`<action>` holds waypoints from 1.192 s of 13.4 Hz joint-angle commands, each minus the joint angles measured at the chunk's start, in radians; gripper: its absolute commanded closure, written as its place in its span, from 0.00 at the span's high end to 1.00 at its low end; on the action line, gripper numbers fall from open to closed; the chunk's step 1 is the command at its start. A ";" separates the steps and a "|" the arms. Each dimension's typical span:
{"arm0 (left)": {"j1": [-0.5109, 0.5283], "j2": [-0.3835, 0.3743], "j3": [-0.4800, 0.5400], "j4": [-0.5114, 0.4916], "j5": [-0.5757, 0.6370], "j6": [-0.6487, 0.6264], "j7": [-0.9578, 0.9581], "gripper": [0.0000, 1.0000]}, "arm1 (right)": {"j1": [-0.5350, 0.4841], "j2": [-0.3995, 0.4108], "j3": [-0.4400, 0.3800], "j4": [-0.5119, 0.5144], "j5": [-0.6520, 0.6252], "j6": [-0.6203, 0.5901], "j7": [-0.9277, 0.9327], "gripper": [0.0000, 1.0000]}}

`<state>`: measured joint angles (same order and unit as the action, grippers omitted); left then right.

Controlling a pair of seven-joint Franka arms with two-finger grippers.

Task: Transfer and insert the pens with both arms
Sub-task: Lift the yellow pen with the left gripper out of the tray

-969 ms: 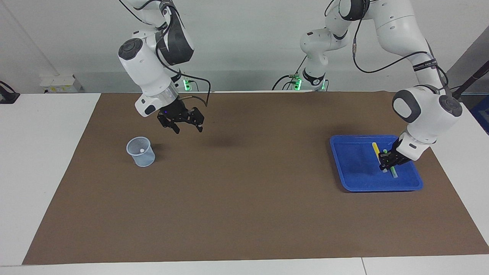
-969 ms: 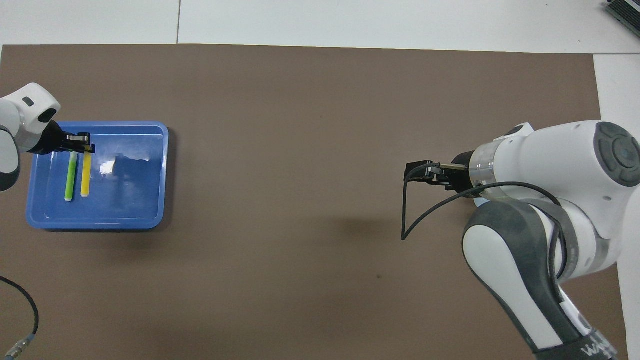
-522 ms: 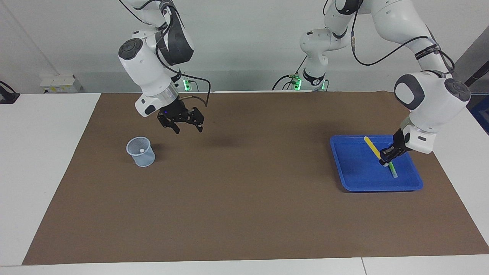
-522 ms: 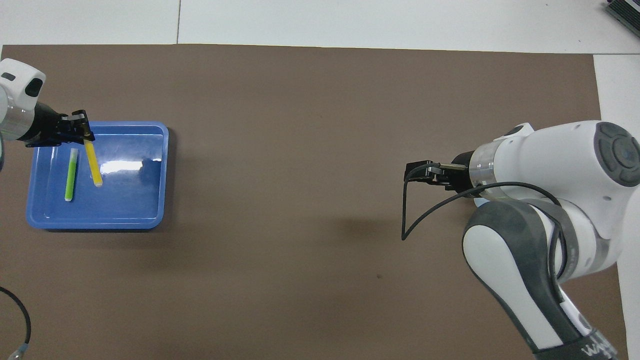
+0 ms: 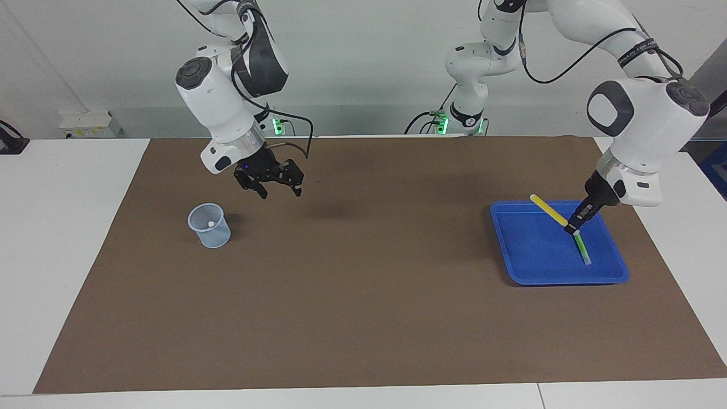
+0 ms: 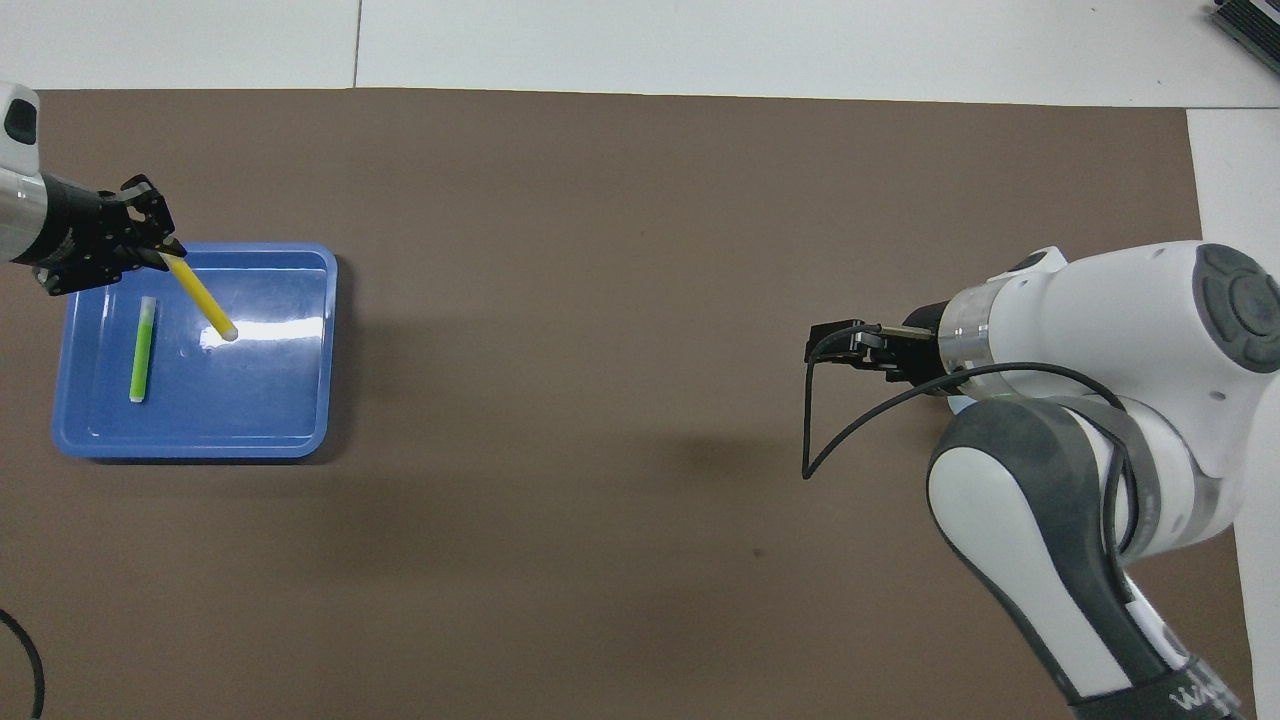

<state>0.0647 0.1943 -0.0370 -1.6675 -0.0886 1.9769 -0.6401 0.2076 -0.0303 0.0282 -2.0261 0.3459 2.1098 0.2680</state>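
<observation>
- Hanging slantwise over the blue tray [image 5: 514,267], the yellow pen [image 5: 548,209] is gripped at one end by the left pincer [image 5: 571,228], whose fingertips are closed tight on it; its whitish free end points up and toward the right arm's end of the bench [image 5: 51,238].
- A second ago that pen was already in the left pincer's grip, low down at the tray beside the green pen [image 5: 581,249]; now it is lifted clear, and the left wrist stands higher than before.
- The green pen lies flat in the tray, toward the edge at the left arm's end, unmoved.
- The tray sits on the brown mat [image 5: 363,307] at the left arm's end of the bench.
- The purple pen cannot be made out.
- The right pincer [image 5: 280,189] hangs in the air with its fingers spread wide and nothing between them, well away from the tray, over bare mat close to the pale mesh cup [image 5: 209,226]; this arm waits, in the same pose as a second ago.
- The cup stands upright on the mat toward the right arm's end, with a small whitish spot showing inside it.
</observation>
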 commanded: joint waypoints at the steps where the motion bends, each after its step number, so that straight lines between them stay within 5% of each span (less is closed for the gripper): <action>1: -0.040 -0.048 0.009 -0.009 -0.011 -0.009 -0.192 0.00 | -0.010 0.003 -0.001 0.000 0.093 0.006 0.014 1.00; 11: -0.230 -0.213 0.008 -0.130 -0.010 0.147 -0.878 0.00 | 0.061 0.023 -0.001 0.015 0.459 0.185 0.232 1.00; 16: -0.319 -0.231 0.006 -0.141 0.091 0.192 -1.208 0.00 | 0.114 0.053 -0.001 0.085 0.489 0.236 0.394 1.00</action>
<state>-0.2072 0.0003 -0.0439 -1.7691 -0.0555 2.1381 -1.7177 0.2921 -0.0103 0.0284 -1.9897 0.8068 2.3192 0.5889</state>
